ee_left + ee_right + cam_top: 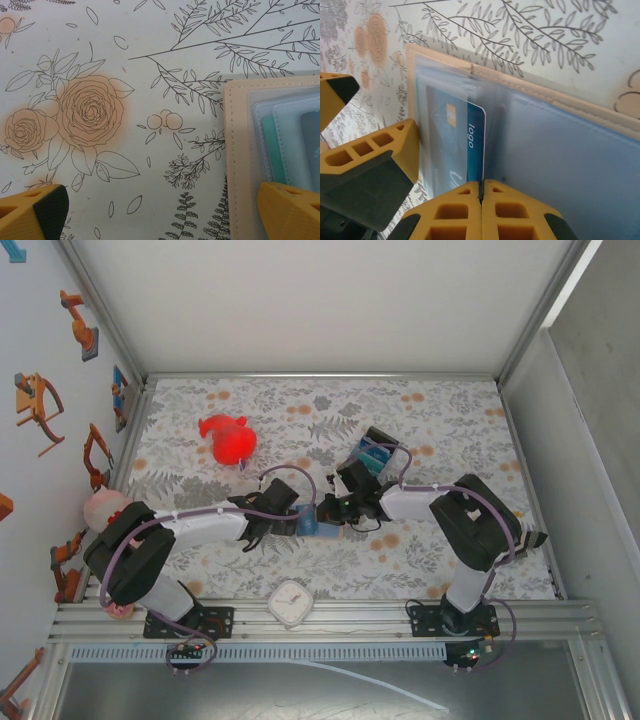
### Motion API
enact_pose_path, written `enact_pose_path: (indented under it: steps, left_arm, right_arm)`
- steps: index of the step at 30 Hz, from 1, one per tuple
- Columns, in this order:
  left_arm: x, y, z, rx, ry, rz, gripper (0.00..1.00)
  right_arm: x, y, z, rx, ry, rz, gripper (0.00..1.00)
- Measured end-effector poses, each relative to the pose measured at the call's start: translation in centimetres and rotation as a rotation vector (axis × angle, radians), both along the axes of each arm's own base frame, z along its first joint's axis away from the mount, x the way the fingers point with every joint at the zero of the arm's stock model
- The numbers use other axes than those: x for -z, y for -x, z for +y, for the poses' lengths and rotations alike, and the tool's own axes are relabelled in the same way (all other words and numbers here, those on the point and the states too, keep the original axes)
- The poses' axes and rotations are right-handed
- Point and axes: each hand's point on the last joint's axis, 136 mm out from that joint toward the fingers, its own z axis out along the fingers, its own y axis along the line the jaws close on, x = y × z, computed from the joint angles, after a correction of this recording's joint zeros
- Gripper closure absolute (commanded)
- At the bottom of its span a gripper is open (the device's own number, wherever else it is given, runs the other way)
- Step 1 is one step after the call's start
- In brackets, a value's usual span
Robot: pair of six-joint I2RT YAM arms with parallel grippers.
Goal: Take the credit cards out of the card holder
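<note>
Clamped shut with the right gripper [481,199] on the lower edge of the blue credit card [475,145] — the "logo" one, poking partway out of a clear sleeve in the open card holder [570,160]. Spread wide with the left gripper [160,215]: one pad over the card holder's tan border, contact hard to judge, the other off its side above the floral cloth [150,60].

Thin, stiff, light, likely slick — best pinched by the exposed edge and drawn straight along the sleeve, no twisting. Soft, clinging sleeves, so expect the card holder to drag along unless pinned. More credit cards [274,145] tucked in its layered pockets, just teal and dark strips showing.

Plenty of bare cloth around the card holder. Black pack with blue and teal cards off its far right side, red toy [230,440] well beyond, white clock [291,602] well off on the near side.
</note>
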Motion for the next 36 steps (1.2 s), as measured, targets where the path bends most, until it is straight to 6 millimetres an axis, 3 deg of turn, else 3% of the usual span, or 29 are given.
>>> enact_pose_path:
  steps: [10,16,25,36]
  left_arm:
    - [-0.3,0.0,-0.1,0.001,0.007,-0.003,0.03]
    - [-1.4,-0.3,-0.3,0.006,0.031,-0.033,0.03]
    - [-3.3,-1.9,-2.3,0.077,0.082,-0.131,0.03]
    - [-1.6,-2.1,-4.2,0.149,0.033,-0.107,0.03]
  right_arm:
    - [0.3,-0.1,-0.8,0.004,0.024,0.012,1.00]
    - [0.4,-0.1,-1.0,0.005,0.031,0.017,1.00]
    - [0.1,-0.4,-1.0,0.003,0.025,0.008,1.00]
    - [0.1,-0.6,-1.1,0.010,0.026,0.009,1.00]
